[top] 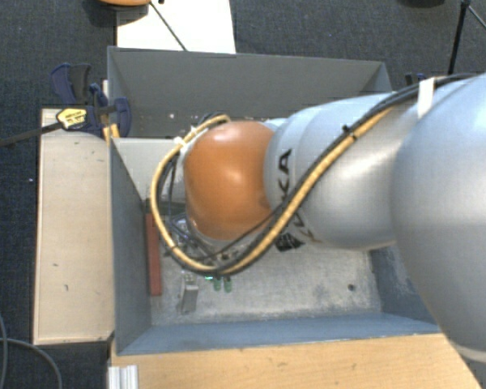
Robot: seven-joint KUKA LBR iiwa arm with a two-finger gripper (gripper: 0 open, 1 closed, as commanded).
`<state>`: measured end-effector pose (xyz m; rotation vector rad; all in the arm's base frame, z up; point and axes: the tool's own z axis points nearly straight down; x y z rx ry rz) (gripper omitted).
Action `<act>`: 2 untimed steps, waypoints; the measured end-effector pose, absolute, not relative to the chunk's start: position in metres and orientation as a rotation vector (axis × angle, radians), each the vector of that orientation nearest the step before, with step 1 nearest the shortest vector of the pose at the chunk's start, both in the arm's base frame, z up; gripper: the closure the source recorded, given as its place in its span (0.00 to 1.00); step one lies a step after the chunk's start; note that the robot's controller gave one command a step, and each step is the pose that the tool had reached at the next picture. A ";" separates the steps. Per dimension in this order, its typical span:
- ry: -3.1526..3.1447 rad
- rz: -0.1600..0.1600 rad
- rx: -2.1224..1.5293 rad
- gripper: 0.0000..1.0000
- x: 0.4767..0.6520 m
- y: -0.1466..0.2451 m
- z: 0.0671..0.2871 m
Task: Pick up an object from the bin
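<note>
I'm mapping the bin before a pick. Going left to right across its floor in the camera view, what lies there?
Reddish-brown stick → small grey piece → small green bit → dark speck.

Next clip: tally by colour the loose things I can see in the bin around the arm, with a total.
reddish-brown long flat bar by the left wall: 1
small grey metal piece near the front wall: 1
tiny green bit beside it, possibly a robot part: 1
Total: 3 visible; the arm hides much of the grey metal bin.
</note>
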<state>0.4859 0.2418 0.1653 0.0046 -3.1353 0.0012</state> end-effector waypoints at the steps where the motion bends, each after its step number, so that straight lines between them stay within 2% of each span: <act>1: -3.143 -0.002 -0.004 0.00 0.488 0.241 0.169; 2: -3.150 -0.005 -0.036 0.00 0.559 0.172 0.087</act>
